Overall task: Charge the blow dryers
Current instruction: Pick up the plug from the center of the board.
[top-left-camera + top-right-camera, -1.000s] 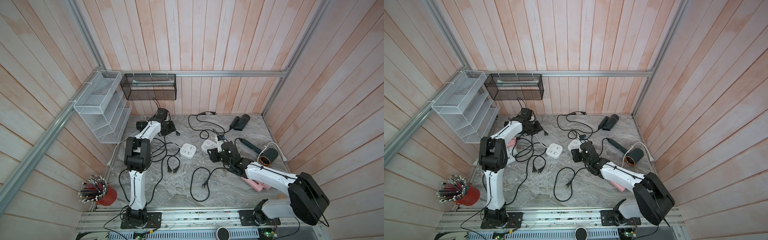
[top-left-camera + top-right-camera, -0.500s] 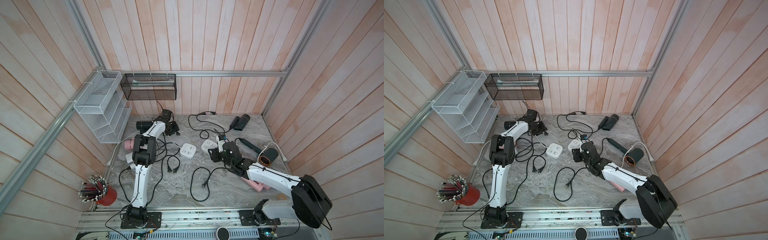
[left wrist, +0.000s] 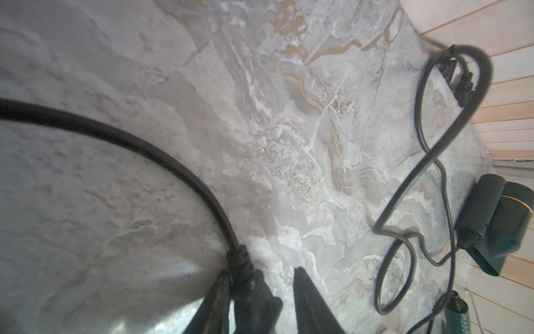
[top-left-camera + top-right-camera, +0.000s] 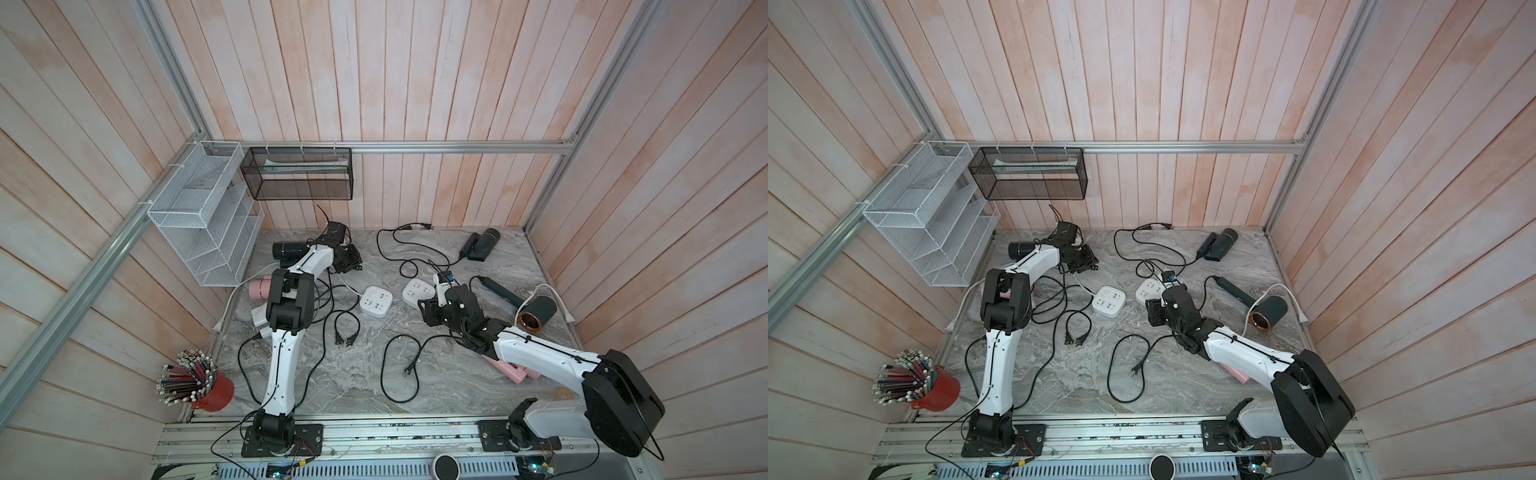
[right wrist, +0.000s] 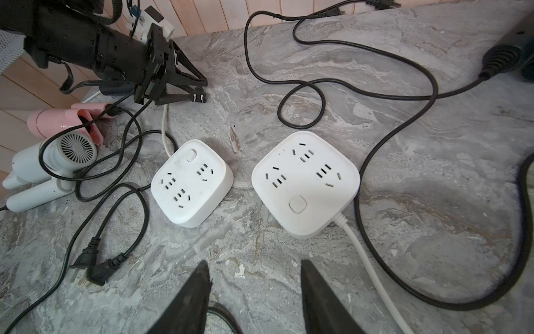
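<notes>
While the black blow dryer (image 4: 289,250) is lying at the back-left of the marble table (image 4: 353,374), its barrel running along the back wall, a two-pin plug (image 3: 254,295) is being bracketed by the jaws of the left gripper (image 5: 200,89). Those jaws are being kept partly apart. The plug is being pressed against one jaw and a strip of table is showing between it and the other, so a firm pinch cannot be confirmed.

The plug's long axis is being carried crosswise to the jaws' reach, pins pointing toward the table's front edge and roughly level with the table, and its black cord (image 3: 161,150) is arching away behind. Which dryer that cord belongs to cannot be traced.

The coming move is being governed by one relation. The nearer power strip (image 4: 376,301) is lying forward and toward the table's middle from these jaws, sockets facing up, so the pins are judged to need tipping downward.

The left arm is nearer the plug. The right gripper (image 5: 254,286) is being held partly open and empty, just short of that strip and the second power strip (image 4: 417,291), and every socket is being left empty.

The black dryer is looking matte and cylindrical, partly crossed by the arm. A pink dryer (image 5: 57,121) and a light grey dryer (image 5: 52,162) are lying near it, with their cords tangled.
</notes>
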